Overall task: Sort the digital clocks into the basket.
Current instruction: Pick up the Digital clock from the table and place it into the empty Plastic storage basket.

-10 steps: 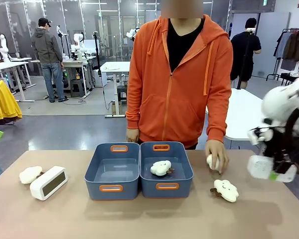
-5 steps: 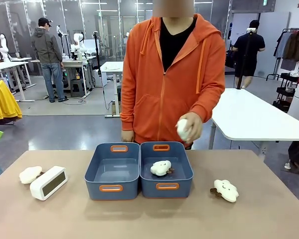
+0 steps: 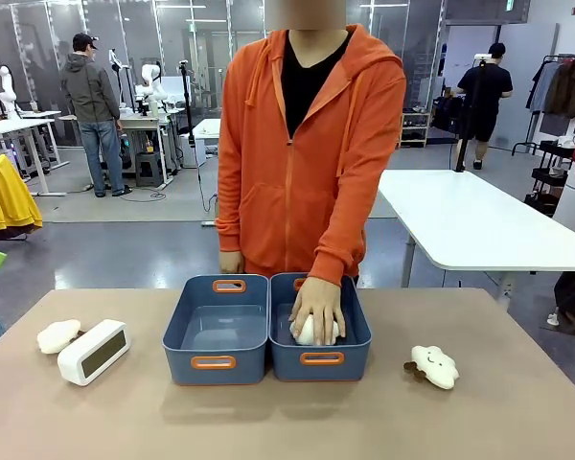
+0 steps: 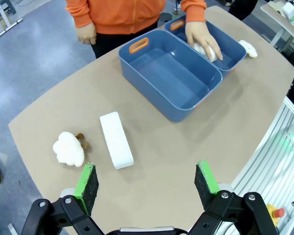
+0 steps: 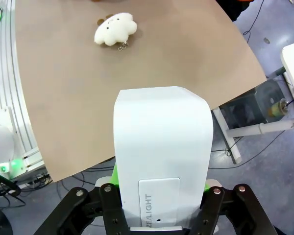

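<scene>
One digital clock (image 3: 92, 352), white with a dark grey face, lies at the table's left; in the left wrist view this clock (image 4: 116, 140) rests just beyond my open left gripper (image 4: 146, 181), apart from it. My right gripper (image 5: 160, 182) is shut on the other white clock (image 5: 161, 147), held off the table's edge above the floor. Two blue baskets stand side by side mid-table. The left basket (image 3: 187, 362) (image 4: 171, 78) holds nothing. In the right basket (image 3: 353, 362) (image 4: 226, 41) the person's hand (image 3: 317, 309) presses on a white plush.
A cloud plush (image 3: 57, 335) (image 4: 68, 148) lies beside the left clock. Another cloud plush (image 3: 434, 365) (image 5: 115, 28) sits on the table's right part. The person in an orange hoodie stands at the far side. Open tabletop lies in front of the baskets.
My right arm with its clock has left the front view. The person lifted a white plush from the table's right and brought it down into the right basket, hand still on it.
</scene>
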Tool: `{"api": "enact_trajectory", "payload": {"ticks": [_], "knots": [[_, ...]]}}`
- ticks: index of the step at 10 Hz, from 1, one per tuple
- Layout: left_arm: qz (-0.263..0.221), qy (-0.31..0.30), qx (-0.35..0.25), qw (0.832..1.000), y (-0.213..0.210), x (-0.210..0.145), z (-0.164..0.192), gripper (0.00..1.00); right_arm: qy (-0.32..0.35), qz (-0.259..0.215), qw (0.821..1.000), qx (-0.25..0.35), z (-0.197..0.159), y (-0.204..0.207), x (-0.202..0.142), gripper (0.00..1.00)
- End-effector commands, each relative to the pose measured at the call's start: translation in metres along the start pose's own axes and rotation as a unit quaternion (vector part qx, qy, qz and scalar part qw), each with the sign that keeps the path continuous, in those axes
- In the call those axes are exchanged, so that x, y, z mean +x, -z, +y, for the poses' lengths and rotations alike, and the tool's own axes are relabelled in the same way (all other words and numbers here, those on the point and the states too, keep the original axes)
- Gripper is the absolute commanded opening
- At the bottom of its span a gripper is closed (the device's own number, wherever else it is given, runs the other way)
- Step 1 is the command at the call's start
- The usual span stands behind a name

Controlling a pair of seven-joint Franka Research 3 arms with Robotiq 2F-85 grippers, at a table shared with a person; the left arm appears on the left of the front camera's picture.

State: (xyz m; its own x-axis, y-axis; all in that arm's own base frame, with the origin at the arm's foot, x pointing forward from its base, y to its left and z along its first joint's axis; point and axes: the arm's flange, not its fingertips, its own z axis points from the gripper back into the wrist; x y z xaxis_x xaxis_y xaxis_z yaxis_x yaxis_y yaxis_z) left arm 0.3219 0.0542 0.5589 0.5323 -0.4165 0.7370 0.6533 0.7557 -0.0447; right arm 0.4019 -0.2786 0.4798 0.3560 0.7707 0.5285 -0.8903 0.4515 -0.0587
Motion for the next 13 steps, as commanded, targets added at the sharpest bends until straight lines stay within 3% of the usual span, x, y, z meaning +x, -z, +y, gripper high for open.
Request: {"api": "enact_trajectory", "payload": {"ticks": [1,5,7,9,13], "knots": [[0.004,0.010,-0.005,1.000,-0.001,-0.001,0.001,1.00,-0.008,-0.013,1.000,-0.024,0.008,0.004,0.006,0.00],[0.004,0.010,-0.005,1.000,-0.001,-0.001,0.001,1.00,-0.014,-0.009,0.999,-0.034,0.013,0.007,0.019,0.00],[0.004,0.010,-0.005,1.000,-0.001,-0.001,0.001,1.00,-0.021,-0.012,0.998,-0.052,0.033,-0.001,0.050,0.00],[0.004,0.010,-0.005,1.000,-0.001,-0.001,0.001,1.00,-0.083,-0.026,0.994,-0.065,0.092,-0.006,0.136,0.00],[0.004,0.010,-0.005,1.000,-0.001,-0.001,0.001,1.00,-0.222,0.012,0.974,-0.036,0.149,0.074,0.328,0.00]]}}
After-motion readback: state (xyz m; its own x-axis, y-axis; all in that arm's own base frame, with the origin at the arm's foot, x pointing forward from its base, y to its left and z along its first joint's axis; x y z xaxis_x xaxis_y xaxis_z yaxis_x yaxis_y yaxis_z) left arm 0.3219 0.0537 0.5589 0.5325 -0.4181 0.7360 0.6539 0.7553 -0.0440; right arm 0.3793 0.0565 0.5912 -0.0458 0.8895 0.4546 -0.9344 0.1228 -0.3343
